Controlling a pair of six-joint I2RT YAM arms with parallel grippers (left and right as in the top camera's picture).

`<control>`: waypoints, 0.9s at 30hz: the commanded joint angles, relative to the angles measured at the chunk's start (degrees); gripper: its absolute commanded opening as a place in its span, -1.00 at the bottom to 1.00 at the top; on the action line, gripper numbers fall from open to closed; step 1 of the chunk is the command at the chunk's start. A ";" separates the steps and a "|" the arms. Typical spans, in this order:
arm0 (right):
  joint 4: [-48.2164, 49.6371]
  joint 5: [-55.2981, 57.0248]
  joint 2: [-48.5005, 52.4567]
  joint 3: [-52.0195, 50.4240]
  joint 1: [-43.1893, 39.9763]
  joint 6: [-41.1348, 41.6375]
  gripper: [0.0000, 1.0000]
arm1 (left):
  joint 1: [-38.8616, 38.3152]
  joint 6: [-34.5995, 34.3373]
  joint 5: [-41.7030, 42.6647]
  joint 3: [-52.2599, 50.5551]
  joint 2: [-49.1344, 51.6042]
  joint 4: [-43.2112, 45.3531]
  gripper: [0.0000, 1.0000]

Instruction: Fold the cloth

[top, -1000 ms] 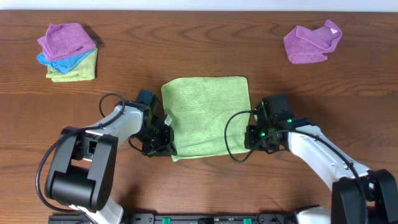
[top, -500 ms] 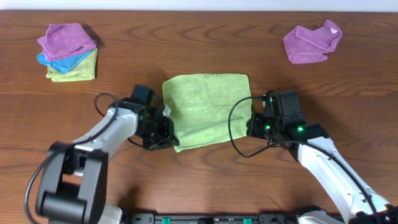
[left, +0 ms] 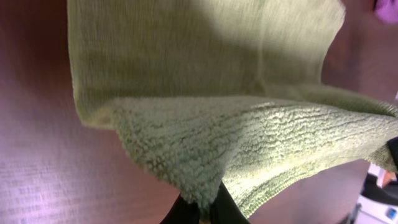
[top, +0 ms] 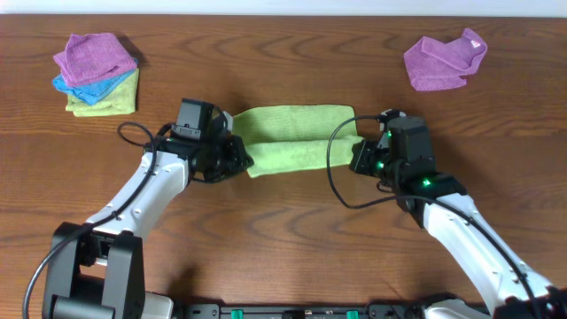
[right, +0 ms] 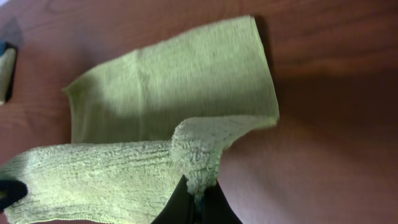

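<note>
- Clutter around the work: a stack of small cloths (top: pixel 96 73) sits in the upper left of the overhead frame, with purple on top, blue under it and yellow-green lowest. A crumpled purple cloth (top: pixel 445 60) lies in the upper right. Both are well apart from my arms.
- One black cable (top: pixel 330 177) from the right arm loops across the right end of the piece I am working on.
- The green cloth (top: pixel 292 142) lies mid-frame on the tabletop (top: pixel 283 257), between my two hands. It forms a wide band, with its near edge raised and doubled over the flat far part.
- My left hand (top: pixel 239 161) is pinched closed on the lifted corner at the band's left end. The wrist view shows its fingers tight together on the edge.
- My right hand (top: pixel 359 158) is clamped the same way on the right-end corner.
- The fabric is a fuzzy, looped microfibre with a thin hem. It sags softly between the grips.
- The tabletop is dark brown wood grain with a slight sheen.
</note>
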 commanded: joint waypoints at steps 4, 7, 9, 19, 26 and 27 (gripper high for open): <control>3.91 5.25 6.40 0.79 -0.55 1.38 -0.97 | 0.79 -2.32 -9.31 0.59 1.84 5.79 -0.88; 5.70 6.54 8.87 2.01 -0.55 1.51 -0.97 | 0.85 -3.17 -9.68 0.63 4.15 9.60 -0.88; 6.40 7.08 10.32 3.26 -0.55 1.49 -0.98 | 0.85 -4.02 -10.34 0.63 5.42 11.76 -0.88; 8.24 9.70 19.45 11.34 -0.55 1.16 -0.97 | 0.94 -5.46 -17.55 1.20 8.26 19.32 -0.88; 9.55 10.01 23.61 13.88 -0.55 0.85 -0.97 | 0.94 -5.27 -22.05 1.70 8.76 24.06 -0.88; 9.86 10.51 23.82 13.88 -0.55 0.85 -0.97 | 0.94 -5.27 -22.05 1.70 9.16 24.94 -0.88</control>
